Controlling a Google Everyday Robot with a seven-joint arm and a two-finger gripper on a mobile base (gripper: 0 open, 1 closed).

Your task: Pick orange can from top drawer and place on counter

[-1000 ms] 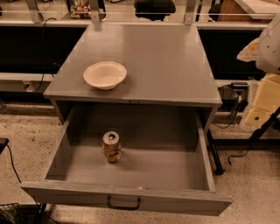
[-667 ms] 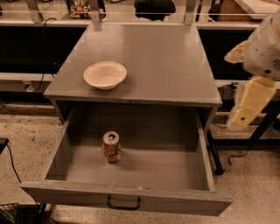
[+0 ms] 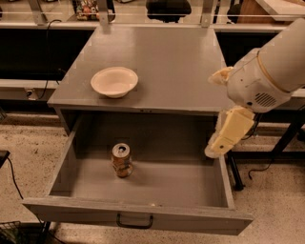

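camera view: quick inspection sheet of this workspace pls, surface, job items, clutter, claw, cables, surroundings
Surface: flat grey counter, the top of a grey cabinet.
Job's things: small orange-brown drink can upright on the floor of the pulled-out wide grey top drawer, left of centre; not yet gripped.
Clutter: round cream bowl on the counter's front left.
Grippers: cream claw hangs by the drawer's right wall, apart from the can.
Cables: black cable on the floor at left; another at right.
Surroundings: speckled floor; black chair at the top edge.
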